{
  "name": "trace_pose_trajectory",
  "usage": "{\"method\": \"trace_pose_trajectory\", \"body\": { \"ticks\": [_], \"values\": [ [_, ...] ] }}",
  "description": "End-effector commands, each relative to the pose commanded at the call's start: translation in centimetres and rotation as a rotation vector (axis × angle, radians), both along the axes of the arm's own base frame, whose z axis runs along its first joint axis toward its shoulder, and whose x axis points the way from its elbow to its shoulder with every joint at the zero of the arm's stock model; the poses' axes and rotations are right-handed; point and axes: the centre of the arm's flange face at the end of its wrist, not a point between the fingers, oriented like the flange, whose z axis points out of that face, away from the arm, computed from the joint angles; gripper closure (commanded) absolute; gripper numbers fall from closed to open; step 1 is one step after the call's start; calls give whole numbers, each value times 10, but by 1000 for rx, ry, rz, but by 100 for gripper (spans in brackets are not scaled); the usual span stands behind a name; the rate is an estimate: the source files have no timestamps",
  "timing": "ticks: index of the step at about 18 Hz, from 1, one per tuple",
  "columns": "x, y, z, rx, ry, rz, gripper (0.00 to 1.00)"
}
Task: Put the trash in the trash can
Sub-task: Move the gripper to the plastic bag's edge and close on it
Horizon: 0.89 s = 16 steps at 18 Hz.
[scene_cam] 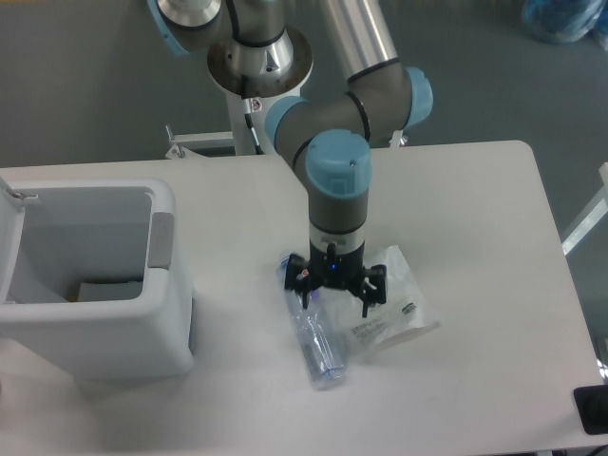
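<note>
Two pieces of trash lying side by side near the middle of the table, a little toward its front edge: a slim clear bottle running front to back, and a see-through plastic bag with a white printed label touching it on the right. Neither yet in the white trash can, which stands well apart at the table's left edge, mouth open upward.

Pick-up step in hand. Gripper pointing straight down over the rear ends of both items, fingers spread wide with one tip over the bottle's rear end and the other over the bag. Nothing held, as far as can be judged; whether the tips touch the surface or hover above it cannot be told from this angle.

Next move, by judgement: settle onto one item, most likely the bag between the tips, close firmly, lift clear, then carry left to above the can's opening and release. Risk of thin film slipping out, or of the bottle rolling if nudged.
</note>
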Motion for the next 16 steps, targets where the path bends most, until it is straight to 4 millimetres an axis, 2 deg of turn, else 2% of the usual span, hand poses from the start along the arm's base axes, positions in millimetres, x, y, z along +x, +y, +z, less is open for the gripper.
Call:
{"method": "trace_pose_trajectory", "body": {
  "ticks": [3, 5, 10, 12, 16],
  "values": [
    [-3, -19, -2, -83, 26, -144, 0],
    [-4, -31, -10, -167, 55, -276, 0],
    [-15, -49, -17, -268, 92, -493, 0],
    [-15, -54, -22, -272, 106, -515, 0],
    [-12, -65, -46, -279, 103, -524, 0]
  ]
}}
